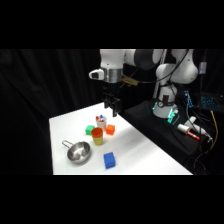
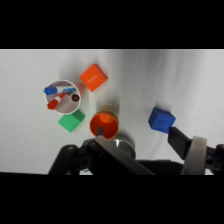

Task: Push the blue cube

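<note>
The blue cube [image 1: 110,160] lies near the table's front edge, to the right of the steel bowl. In the wrist view the blue cube [image 2: 161,120] sits right of centre on bare white table, just above one black finger [image 2: 178,141]. My gripper [image 1: 112,111] hangs high over the far part of the table, above the white cup and well back from the cube. Its fingers stand apart with nothing between them. In the wrist view the gripper [image 2: 136,147] rises from the bottom edge, and its linkage hides the table there.
A steel bowl [image 1: 79,152] with a handle sits front left. Behind it cluster an orange cup [image 1: 97,135], a green block [image 1: 89,130], an orange block [image 1: 110,130] and a white cup of markers [image 1: 101,120]. The table's front edge runs close to the cube.
</note>
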